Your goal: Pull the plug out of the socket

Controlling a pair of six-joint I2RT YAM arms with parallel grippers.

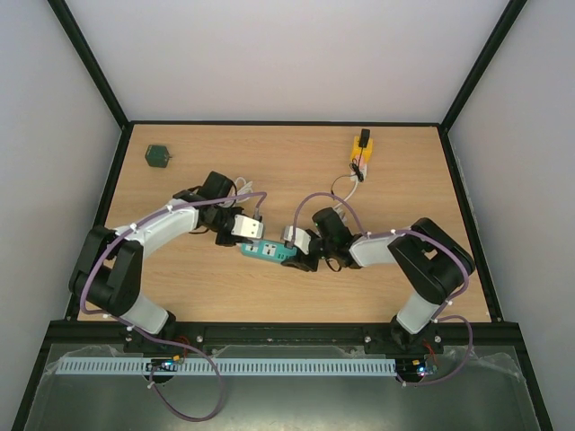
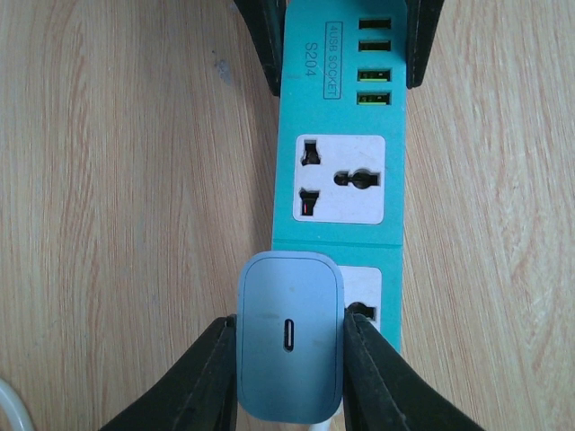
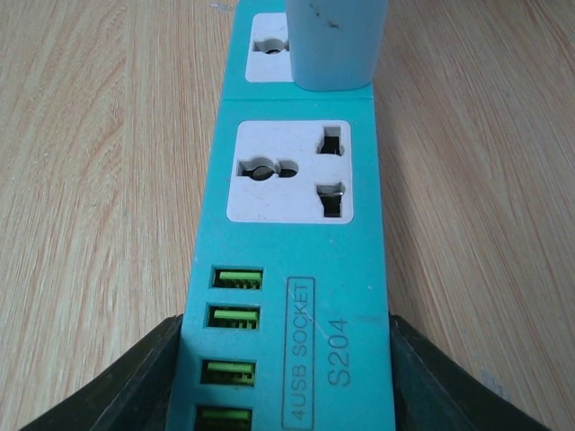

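Plug (image 2: pixel 289 346), a grey-blue charger block, stands on the end outlet of the socket strip (image 2: pixel 346 117) near the middle of the table (image 1: pixel 404 180); whether its pins are seated cannot be told. Both arms reach inward over the wooden top and meet at the strip, the left arm (image 1: pixel 153 224) from the left and the right arm (image 1: pixel 395 247) from the right. The teal strip lies flat, slanted across the boards, with a free white outlet (image 2: pixel 340 180) at its middle and four green USB ports (image 2: pixel 375 63) at the end away from the plug. The left gripper (image 2: pixel 289 359) is closed narrow on the plug, one black finger pressed to each side of it. The right gripper (image 3: pixel 287 386) clamps the strip's USB end, its fingers (image 3: pixel 135 377) against the two long edges. Well apart from all this, a yellow block (image 1: pixel 362 148) lies near the far right edge and a small green object (image 1: pixel 158 155) near the far left corner.
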